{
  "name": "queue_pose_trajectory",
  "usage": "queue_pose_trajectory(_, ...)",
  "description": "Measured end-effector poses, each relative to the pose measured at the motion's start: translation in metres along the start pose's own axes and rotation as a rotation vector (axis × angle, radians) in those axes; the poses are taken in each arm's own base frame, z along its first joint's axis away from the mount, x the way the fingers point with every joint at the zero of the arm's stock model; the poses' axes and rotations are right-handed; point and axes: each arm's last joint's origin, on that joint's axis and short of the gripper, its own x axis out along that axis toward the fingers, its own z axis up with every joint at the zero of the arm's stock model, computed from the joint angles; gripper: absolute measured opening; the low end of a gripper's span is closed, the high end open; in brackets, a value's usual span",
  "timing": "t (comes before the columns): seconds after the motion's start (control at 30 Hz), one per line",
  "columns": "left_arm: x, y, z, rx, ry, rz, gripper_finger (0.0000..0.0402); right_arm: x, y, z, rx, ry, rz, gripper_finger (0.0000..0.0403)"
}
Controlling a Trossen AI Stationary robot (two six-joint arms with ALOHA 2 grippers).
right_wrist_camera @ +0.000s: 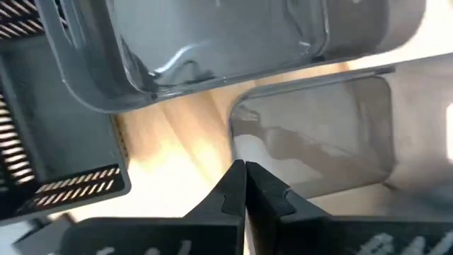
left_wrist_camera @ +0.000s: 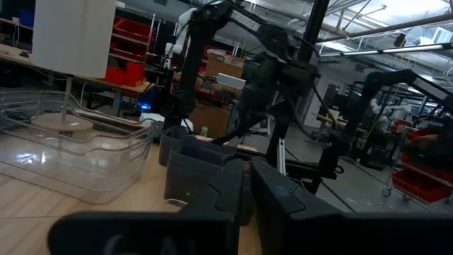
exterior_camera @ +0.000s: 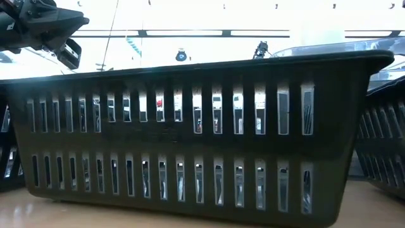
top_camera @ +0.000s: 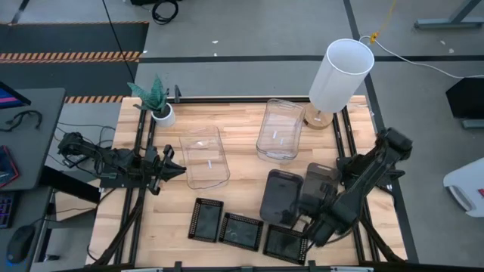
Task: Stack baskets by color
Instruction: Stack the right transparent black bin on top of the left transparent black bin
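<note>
R gripper [right_wrist_camera: 245,185], at 5 o'clock over the table, is fully shut and moving in the air above the smoky bins. Black mesh trays [top_camera: 243,230] sit at 6, smoky bins [top_camera: 281,195] just beyond, clear bins [top_camera: 205,156] at 12. L gripper [top_camera: 168,170] waits at 9, nearly shut, empty. Risk: if the tips close beside the rim, a lift gets nothing or tips the bin onto the trays.
</note>
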Motion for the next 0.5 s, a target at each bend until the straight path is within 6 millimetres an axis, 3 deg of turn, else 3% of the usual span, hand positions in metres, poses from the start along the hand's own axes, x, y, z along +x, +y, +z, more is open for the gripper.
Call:
queue_pose_trajectory(0.23,0.000,0.000,0.000,0.000,0.000,0.000,0.0028,-0.007,-0.048,-0.008,0.100,-0.021,0.186,0.0004)
queue_pose_trajectory(0.37,0.000,0.000,0.000,0.000,0.000,0.000,0.0033,-0.001,-0.053,-0.013,0.108,-0.010,0.312,0.0014)
queue_pose_trajectory(0.5,0.000,0.000,0.000,0.000,0.000,0.000,0.0036,0.012,-0.054,-0.013,0.153,0.078,0.322,0.0028)
